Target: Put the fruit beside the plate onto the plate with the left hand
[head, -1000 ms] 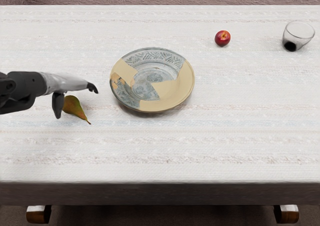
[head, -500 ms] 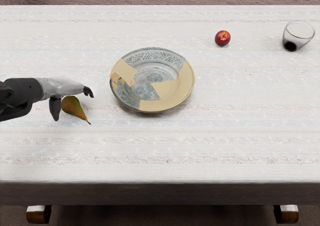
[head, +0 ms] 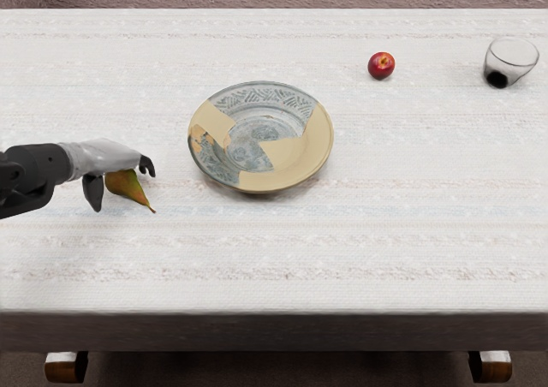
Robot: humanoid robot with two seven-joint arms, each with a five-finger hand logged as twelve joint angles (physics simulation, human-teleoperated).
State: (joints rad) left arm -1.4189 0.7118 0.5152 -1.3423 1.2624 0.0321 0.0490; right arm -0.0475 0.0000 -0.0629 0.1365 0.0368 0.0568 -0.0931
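Fruit partly beneath left robot hand

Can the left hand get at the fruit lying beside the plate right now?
Probably yes. The left hand is right over the fruit, thumb and fingers to either side, nothing between; the plate sits apart.

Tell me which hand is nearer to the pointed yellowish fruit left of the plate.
Left. The left hand is over the fruit, covering its upper end; the right hand is not in view.
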